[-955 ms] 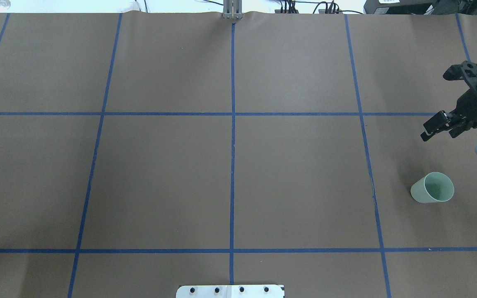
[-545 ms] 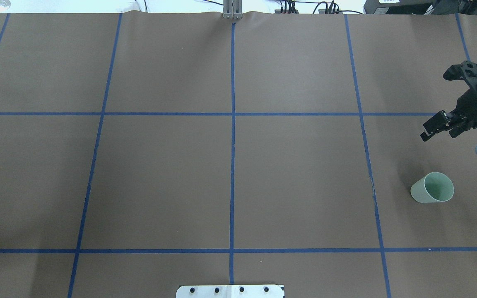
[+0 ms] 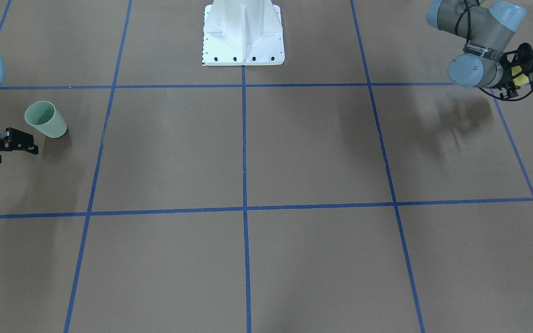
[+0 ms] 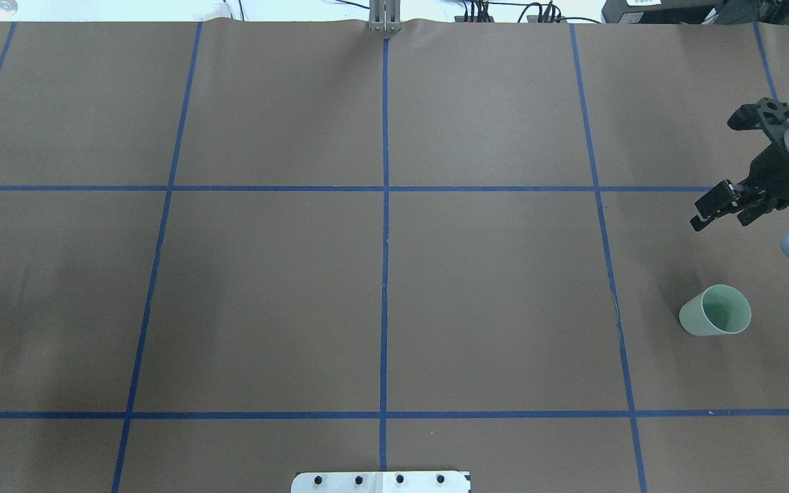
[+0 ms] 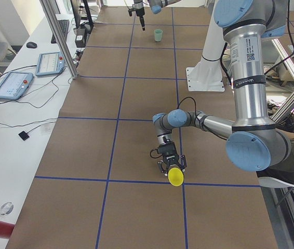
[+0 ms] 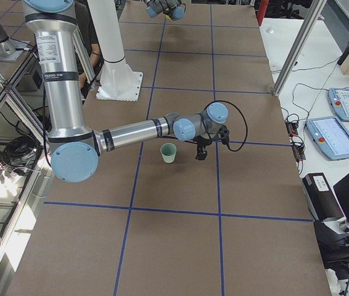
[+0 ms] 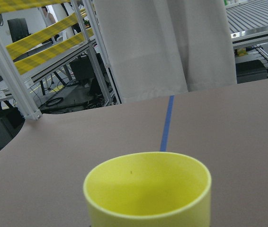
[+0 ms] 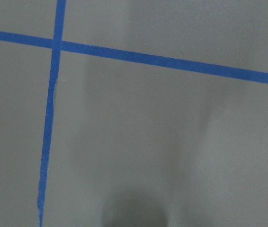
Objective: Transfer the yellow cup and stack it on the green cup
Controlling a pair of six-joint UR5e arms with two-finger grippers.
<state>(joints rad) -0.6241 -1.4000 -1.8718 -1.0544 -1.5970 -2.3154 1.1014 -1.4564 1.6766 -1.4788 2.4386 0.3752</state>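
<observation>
- brown paper table cover is stretching across everything, blue tape lines gridding it into squares
- white side bench is running alongside, touchscreen pendants lying on it
- aluminium frame posts are standing at the edge, yellow striped bars showing behind

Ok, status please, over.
Left gripper shut on yellow cup. Green cup upright, empty, far off. Right gripper open, beside it, maybe in the way.

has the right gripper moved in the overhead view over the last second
Yes, slightly: the right gripper has shifted left and toward the far edge, away from the unmoved green cup.
</observation>
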